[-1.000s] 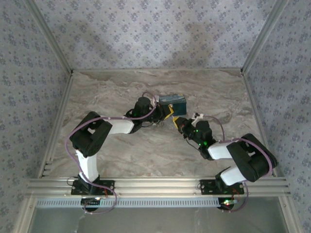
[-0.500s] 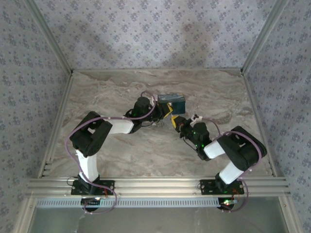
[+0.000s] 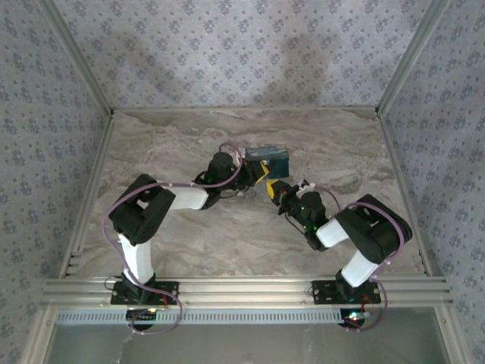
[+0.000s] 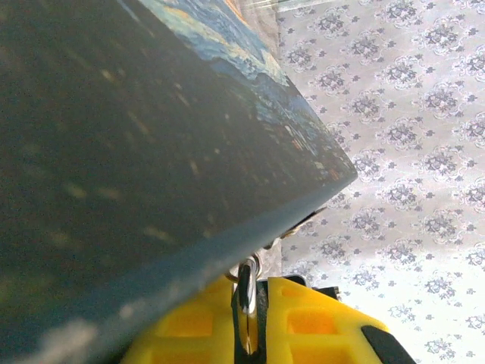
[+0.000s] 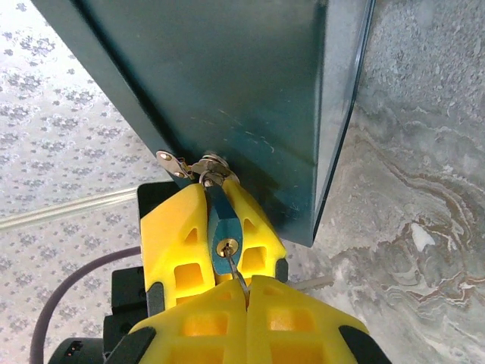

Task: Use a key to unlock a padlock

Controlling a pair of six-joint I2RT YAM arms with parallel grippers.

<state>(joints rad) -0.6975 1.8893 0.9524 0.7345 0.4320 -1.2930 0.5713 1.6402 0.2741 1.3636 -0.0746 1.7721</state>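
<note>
The tiny blue padlock hangs by its silvery shackle from a hasp on the blue-and-yellow painted box. My left gripper is shut on the padlock, and its yellow fingers flank the blue body in the right wrist view. The thin silvery key points into the brass keyhole on the padlock's bottom face, its tip at or in the opening. My right gripper is shut on the key's head. Seen from above, both grippers meet just in front of the box.
The box stands on the marble-patterned table, near the middle toward the back. Patterned walls and metal frame posts close in the table. A rail runs along the near edge.
The right arm has folded its elbow inward and its gripper has edged slightly left and away, toward the padlock. The left gripper and the box have shifted slightly left and away.
</note>
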